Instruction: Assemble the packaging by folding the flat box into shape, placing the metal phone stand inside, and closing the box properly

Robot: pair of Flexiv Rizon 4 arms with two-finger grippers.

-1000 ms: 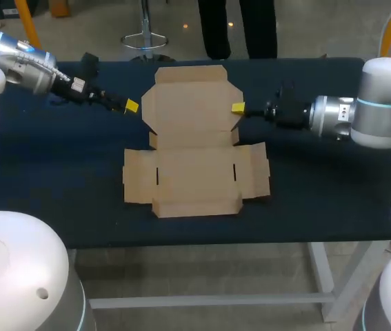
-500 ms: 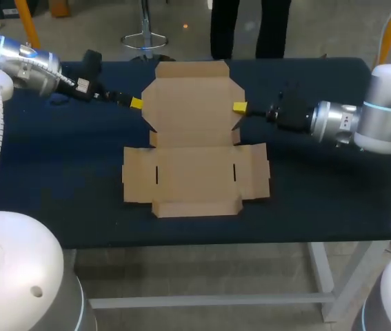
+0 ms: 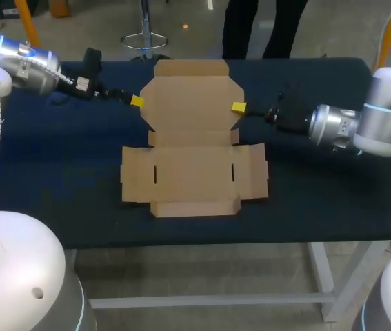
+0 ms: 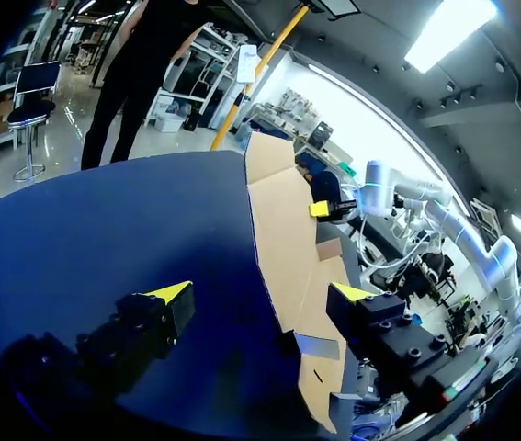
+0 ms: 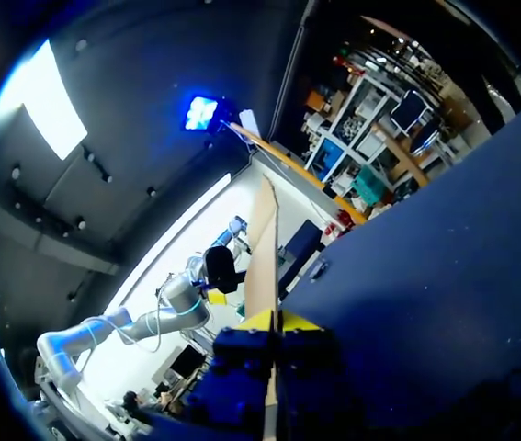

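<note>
Right gripper (image 5: 277,322): clenched on right edge of raised rear panel of 1 flat cardboard box (image 3: 192,179). Left gripper (image 4: 262,292): released, fingers spread astride panel's left edge. Box lies mid-table (image 3: 57,179). 2 grippers, 1 box.

Bright, even light falls from overhead on the dark blue cloth-covered table (image 3: 57,179), and the flat brown cardboard box (image 3: 192,148) is lit evenly without glare, its shadow barely showing on the dark cloth. In the left wrist view a long white ceiling strip light (image 4: 450,32) burns out to pure white. In the right wrist view a white ceiling panel (image 5: 53,110) and a small blue-white lamp (image 5: 203,112) flare against a dim ceiling.
</note>
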